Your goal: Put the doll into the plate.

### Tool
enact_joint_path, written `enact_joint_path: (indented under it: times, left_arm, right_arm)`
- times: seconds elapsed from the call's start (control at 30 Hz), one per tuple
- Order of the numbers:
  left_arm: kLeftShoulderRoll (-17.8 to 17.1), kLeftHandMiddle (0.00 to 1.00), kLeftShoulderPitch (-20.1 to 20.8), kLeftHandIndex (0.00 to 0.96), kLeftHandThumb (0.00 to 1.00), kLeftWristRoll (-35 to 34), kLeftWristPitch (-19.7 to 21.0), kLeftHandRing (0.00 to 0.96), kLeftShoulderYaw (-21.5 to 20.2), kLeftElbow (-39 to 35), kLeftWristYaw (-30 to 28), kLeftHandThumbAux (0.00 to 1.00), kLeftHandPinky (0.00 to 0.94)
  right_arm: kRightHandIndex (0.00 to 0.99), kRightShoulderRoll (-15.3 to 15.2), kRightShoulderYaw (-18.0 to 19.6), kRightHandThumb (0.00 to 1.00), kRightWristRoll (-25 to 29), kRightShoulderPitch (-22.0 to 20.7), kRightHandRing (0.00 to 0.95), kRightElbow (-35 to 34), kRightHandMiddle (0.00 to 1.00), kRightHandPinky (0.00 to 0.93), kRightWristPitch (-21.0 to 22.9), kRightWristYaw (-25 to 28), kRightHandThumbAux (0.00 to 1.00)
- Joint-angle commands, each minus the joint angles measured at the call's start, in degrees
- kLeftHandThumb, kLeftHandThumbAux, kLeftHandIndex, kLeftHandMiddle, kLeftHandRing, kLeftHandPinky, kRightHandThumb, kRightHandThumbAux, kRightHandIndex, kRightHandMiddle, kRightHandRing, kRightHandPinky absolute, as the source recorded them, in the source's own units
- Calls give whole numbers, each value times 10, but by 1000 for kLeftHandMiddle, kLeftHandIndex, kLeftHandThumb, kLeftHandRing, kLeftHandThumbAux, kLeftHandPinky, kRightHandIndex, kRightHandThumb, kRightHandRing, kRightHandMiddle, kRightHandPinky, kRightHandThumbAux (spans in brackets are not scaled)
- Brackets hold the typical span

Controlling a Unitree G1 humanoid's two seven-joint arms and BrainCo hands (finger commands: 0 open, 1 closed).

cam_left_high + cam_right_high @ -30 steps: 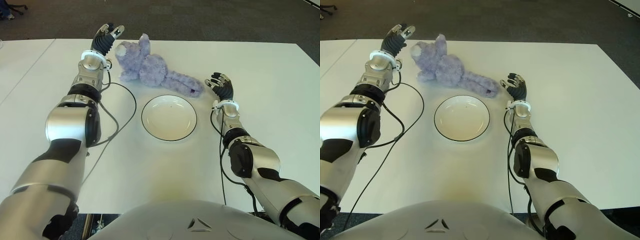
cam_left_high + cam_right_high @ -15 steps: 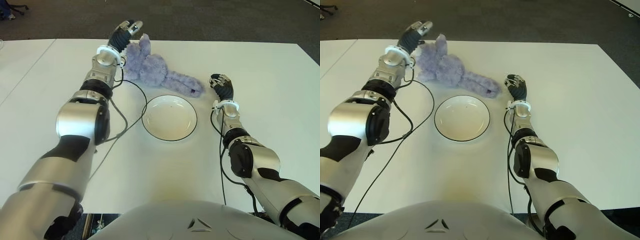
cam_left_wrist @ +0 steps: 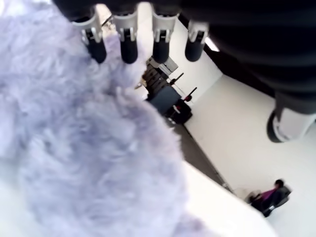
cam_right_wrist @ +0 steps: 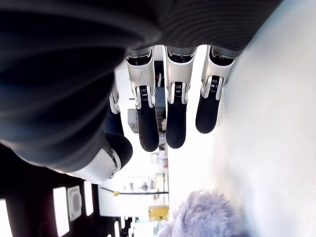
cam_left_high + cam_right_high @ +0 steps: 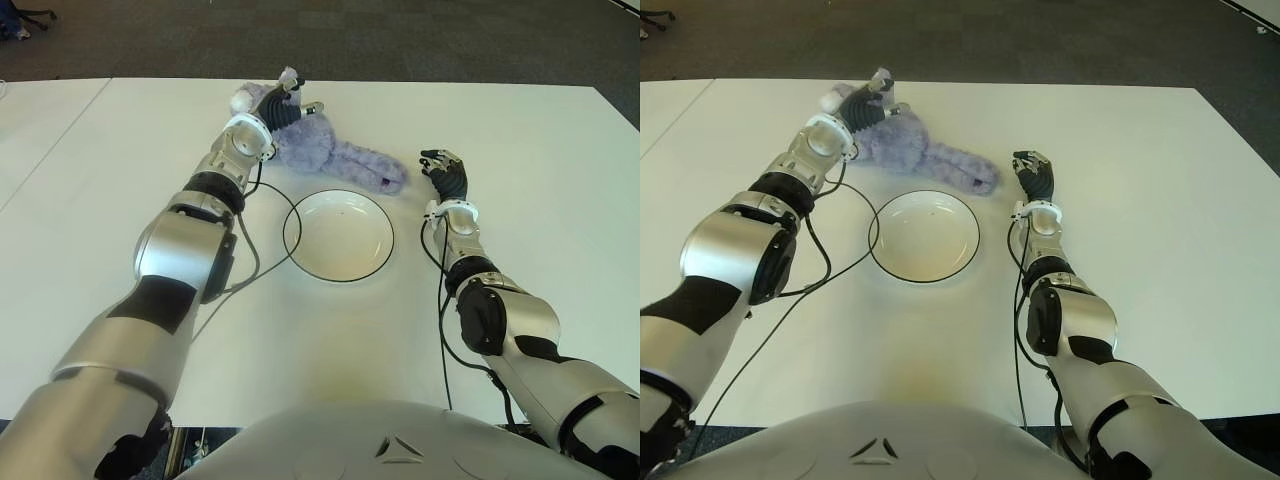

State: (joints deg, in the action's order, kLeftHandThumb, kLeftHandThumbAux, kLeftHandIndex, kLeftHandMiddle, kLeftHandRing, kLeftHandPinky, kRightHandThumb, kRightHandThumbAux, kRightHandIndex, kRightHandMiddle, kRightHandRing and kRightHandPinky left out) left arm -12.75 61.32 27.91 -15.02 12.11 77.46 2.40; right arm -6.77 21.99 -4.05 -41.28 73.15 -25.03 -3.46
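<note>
Fluffy lilac plush doll (image 5: 320,148) lies on the white table (image 5: 520,130), directly under the left hand (image 5: 281,108), whose fingers (image 3: 128,45) are stretched out over the fur and not closed around it. Round white plate with dark rim (image 5: 338,235) sits near that hand. The right hand (image 5: 446,176) hovers just beside the doll's leg, fingers loosely extended, holding nothing.

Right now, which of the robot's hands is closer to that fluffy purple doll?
Left. The left hand is over the doll at its head end, fingers open above the fur. The right hand hangs open beside the doll's leg end, on its right, apart from it.
</note>
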Motion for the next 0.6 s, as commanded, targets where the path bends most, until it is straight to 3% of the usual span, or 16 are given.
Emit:
enact_joint_path:
  times: [0.03, 0.33, 0.6]
  left_arm:
    - [8, 0, -37, 0, 495, 79, 46, 0, 72, 23, 65, 317, 16]
    - [17, 0, -31, 0, 501, 206, 145, 0, 205, 34, 88, 247, 44]
    - [20, 0, -26, 0, 480, 238, 170, 0, 246, 36, 86, 194, 2]
  right_arm:
    - [404, 34, 16, 698, 20, 87, 251, 55, 292, 147, 68, 15, 733]
    - [404, 35, 22, 699, 25, 91, 255, 54, 295, 192, 61, 19, 733]
    - [405, 34, 24, 700, 27, 94, 270, 53, 313, 194, 58, 18, 732]
